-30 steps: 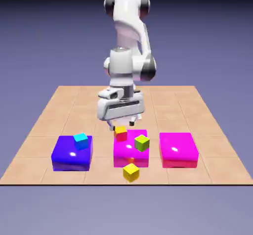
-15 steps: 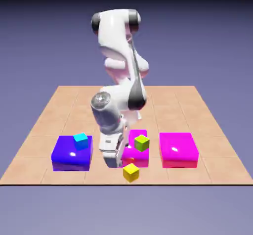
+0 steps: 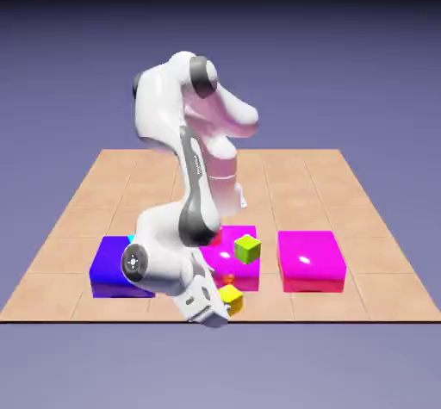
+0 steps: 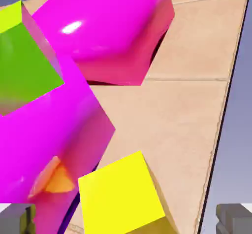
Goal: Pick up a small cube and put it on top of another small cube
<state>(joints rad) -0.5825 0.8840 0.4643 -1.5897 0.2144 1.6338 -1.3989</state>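
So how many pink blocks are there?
2: one at the exterior view's right; the other in the middle, under the green cube, partly behind the arm.

In the exterior view, the arm [image 3: 200, 188] hides the near right corner of the blue block [image 3: 108, 269] and most of the cyan cube [image 3: 132, 238] on it; the hand view's bottom edge cuts off the yellow cube [image 4: 120, 193].
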